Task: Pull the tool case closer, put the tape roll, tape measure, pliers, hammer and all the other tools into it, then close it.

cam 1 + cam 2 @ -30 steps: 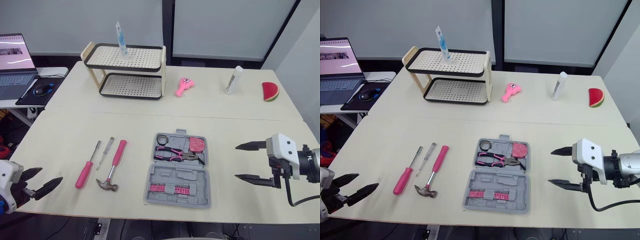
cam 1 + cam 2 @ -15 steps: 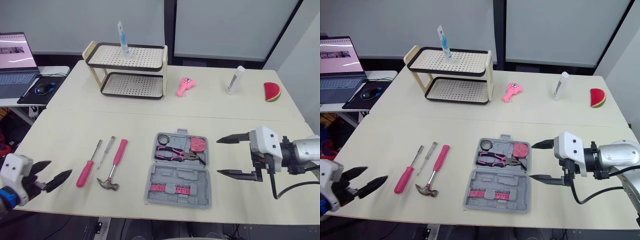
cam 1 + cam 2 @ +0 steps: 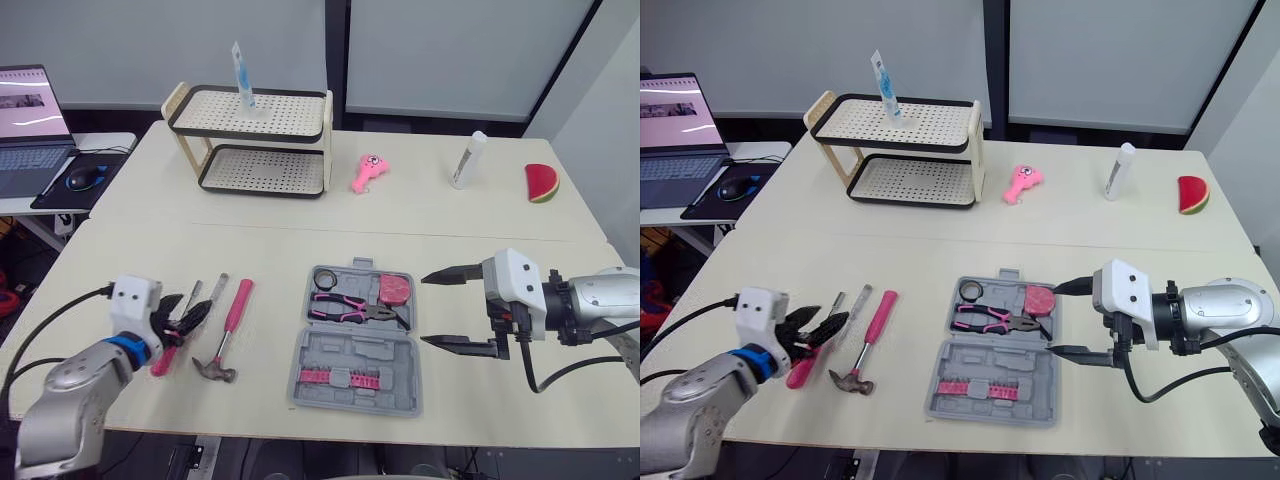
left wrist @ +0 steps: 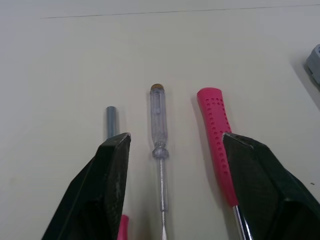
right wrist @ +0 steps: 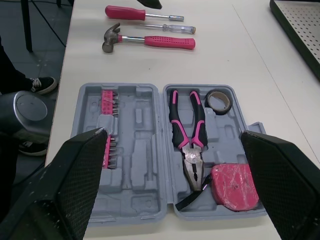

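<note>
The grey tool case [image 3: 357, 340] lies open near the table's front middle. It holds a black tape roll [image 3: 325, 277], pink pliers [image 3: 352, 307], a pink tape measure [image 3: 394, 288] and a row of bits [image 3: 335, 378]. Left of it lie a pink-handled hammer [image 3: 228, 330], a clear-handled screwdriver [image 3: 212, 303] and a pink-handled screwdriver [image 3: 166, 350]. My left gripper [image 3: 185, 312] is open low over the two screwdrivers; the clear screwdriver [image 4: 159, 150] lies between its fingers, the hammer handle [image 4: 216, 135] by one finger. My right gripper [image 3: 428, 310] is open just right of the case, empty.
A two-tier rack [image 3: 255, 140] stands at the back left, with a pink toy [image 3: 367, 172], a white bottle [image 3: 467, 160] and a watermelon slice [image 3: 541, 184] along the back. A laptop [image 3: 30, 120] and mouse [image 3: 85, 180] sit on a side desk at left.
My left gripper has come in from the table's front-left edge to hover over the screwdrivers. My right gripper has moved left, up to the case's right side.
</note>
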You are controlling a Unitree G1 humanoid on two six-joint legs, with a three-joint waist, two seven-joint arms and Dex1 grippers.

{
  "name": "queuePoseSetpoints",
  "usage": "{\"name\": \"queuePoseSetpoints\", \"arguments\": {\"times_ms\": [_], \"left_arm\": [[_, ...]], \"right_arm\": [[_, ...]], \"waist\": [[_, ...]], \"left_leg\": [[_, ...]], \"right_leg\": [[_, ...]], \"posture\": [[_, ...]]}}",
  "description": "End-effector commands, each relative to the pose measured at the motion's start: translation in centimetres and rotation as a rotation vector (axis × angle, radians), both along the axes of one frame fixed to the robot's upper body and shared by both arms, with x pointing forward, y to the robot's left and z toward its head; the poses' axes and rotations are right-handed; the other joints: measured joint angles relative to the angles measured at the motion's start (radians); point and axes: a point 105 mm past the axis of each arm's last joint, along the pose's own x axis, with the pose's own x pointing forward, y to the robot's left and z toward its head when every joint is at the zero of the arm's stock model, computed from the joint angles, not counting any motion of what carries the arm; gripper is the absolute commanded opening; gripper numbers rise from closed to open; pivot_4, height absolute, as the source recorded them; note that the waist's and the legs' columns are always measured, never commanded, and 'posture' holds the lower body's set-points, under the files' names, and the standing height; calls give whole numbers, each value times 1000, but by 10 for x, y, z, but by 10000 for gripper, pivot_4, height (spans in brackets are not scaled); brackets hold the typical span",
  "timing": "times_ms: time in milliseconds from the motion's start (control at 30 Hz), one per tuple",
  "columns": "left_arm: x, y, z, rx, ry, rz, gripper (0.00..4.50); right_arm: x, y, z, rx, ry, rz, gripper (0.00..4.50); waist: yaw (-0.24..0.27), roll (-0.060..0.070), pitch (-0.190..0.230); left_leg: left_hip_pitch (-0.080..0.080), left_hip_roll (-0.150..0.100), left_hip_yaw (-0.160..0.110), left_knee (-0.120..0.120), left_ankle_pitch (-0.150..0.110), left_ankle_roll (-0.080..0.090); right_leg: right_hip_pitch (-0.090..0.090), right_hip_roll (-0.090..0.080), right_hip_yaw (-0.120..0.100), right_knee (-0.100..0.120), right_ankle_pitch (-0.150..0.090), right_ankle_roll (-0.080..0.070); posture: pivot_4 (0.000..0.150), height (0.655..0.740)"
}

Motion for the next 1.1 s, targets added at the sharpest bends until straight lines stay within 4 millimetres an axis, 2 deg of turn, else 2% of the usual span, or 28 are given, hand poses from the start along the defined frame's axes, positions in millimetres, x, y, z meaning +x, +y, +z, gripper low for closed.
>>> {"name": "queuePoseSetpoints", "arguments": {"times_ms": [33,233,433,1100], "left_arm": [[6,-6,0,26,3,15,30092],[17,-8,-9,47,23,82,30092],[17,-6,-21,56,73,102,30092],[32,-7,-33,87,140,121,30092]], "right_arm": [[-2,4,5,2,-28,24,45000],[-2,-1,-2,-18,-16,14,45000],[-5,-5,-7,-33,-6,14,45000],[-9,-9,-12,-53,5,9,45000]], "waist": [[0,0,0],[0,0,0],[0,0,0],[1,0,0]], "left_leg": [[0,0,0,0,0,0],[0,0,0,0,0,0],[0,0,-1,0,0,0],[0,-1,-1,0,0,0]], "right_leg": [[0,0,0,0,0,0],[0,0,0,0,0,0],[0,0,0,0,0,0],[0,0,-1,0,0,0]], "posture": [[1500,7350],[1500,7350],[1500,7350],[1500,7350]]}}
